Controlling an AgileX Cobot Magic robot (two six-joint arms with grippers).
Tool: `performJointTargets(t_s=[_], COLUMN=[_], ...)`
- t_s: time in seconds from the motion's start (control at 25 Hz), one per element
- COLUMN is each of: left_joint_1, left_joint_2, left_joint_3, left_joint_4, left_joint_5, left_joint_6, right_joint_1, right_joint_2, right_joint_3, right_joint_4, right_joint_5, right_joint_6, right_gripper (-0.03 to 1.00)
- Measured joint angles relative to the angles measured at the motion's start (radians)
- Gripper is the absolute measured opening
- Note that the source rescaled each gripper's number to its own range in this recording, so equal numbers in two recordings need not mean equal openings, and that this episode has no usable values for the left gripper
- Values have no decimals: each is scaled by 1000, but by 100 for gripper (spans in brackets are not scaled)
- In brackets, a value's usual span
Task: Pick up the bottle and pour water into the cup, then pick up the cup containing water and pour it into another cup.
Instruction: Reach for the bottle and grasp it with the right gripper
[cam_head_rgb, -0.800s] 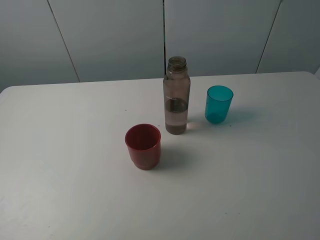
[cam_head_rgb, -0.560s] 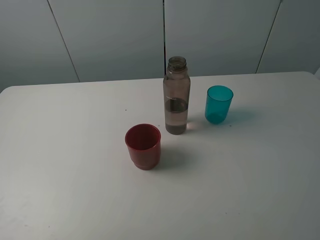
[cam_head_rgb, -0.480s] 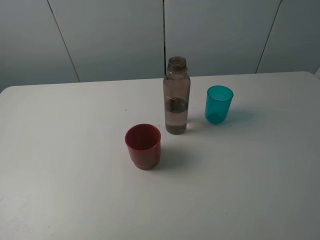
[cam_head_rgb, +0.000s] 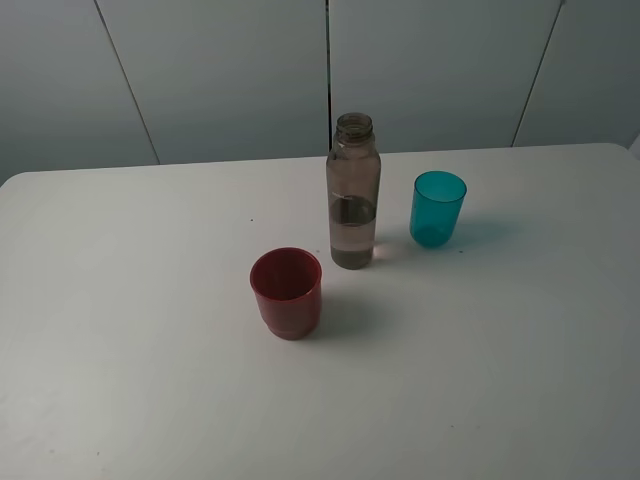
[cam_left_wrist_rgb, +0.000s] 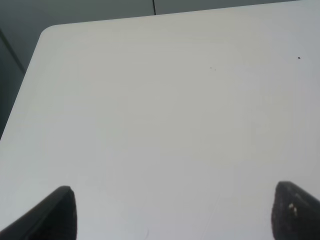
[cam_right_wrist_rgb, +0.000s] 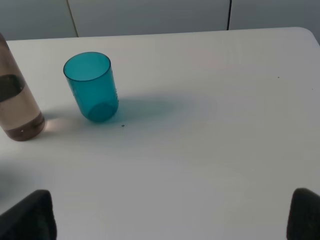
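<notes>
Translucent plastic bottle (cam_head_rgb: 353, 190) — matt table (cam_head_rgb: 150, 350)

left end effector (cam_left_wrist_rgb: 177, 215) and right end effector (cam_right_wrist_rgb: 166, 216) both spread wide.

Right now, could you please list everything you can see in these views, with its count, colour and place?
bottle: one, translucent smoky brown, uncapped, upright near the table's middle, liquid in its lower part.
teal cup: one, translucent teal, upright to the right of the bottle, apart from it.
red cup: one, opaque red, upright, in front and to the left of the bottle.
table: one, white, under all three.
wall panels: several, grey, behind the table.
left pincer: one, black tips, open over bare table.
right pincer: one, black tips, open, facing the teal cup and bottle.
</notes>
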Motion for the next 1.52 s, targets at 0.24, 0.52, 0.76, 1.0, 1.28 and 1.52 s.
performJointTargets(t_s=[0.24, 0.52, 0.76, 1.0, 1.28, 1.52], left_joint_1=[0, 0, 0, 0, 0, 0], left_joint_2=[0, 0, 0, 0, 0, 0], left_joint_3=[0, 0, 0, 0, 0, 0], left_joint_4=[0, 0, 0, 0, 0, 0], left_joint_5=[0, 0, 0, 0, 0, 0], left_joint_6=[0, 0, 0, 0, 0, 0], right_joint_1=[0, 0, 8, 13, 13, 182], right_joint_2=[0, 0, 7, 272, 545, 654], right_joint_3=[0, 0, -13, -159, -259, -95], right_joint_4=[0, 0, 53, 99, 122, 112], right_joint_5=[0, 0, 26, 55, -269, -673], right_joint_6=[0, 0, -4, -4, 40, 176], right_gripper=[100, 100, 100, 100, 100, 100])
